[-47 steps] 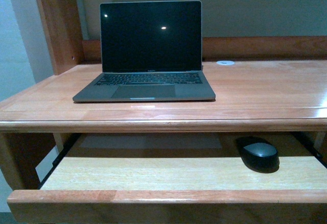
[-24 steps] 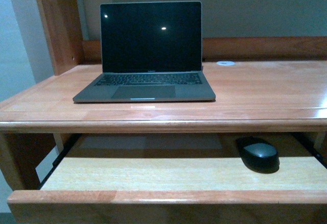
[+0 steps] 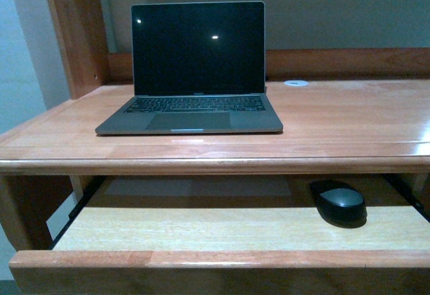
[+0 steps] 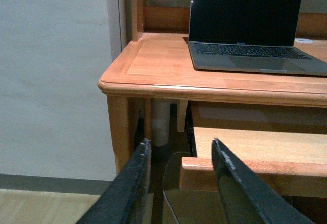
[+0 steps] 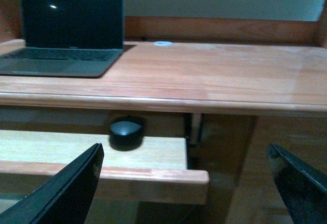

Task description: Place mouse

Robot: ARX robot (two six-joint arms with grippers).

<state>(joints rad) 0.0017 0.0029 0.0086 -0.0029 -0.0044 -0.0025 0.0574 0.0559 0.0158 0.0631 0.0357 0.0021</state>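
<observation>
Black oval mouse (image 3: 340,205), grey top panel, flat on pull-out tray's right side, seemingly untouched

Wooden counter (image 3: 342,123), open laptop (image 3: 196,66) set on its left half, black mouse (image 3: 341,205) laid on the pull-out shelf (image 3: 195,229) beneath.

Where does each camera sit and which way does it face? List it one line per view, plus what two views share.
Front view: on the robot's body, facing the desk straight on; laptop on top, mouse at the pull-out tray's right; no arm shows.
Left wrist view: low by the desk's left corner, looking past the open left fingers at laptop and tray.
Right wrist view: low by the tray's right end, between wide-open right fingers, facing the mouse.
Shared: front and right wrist views both show the mouse.
</observation>
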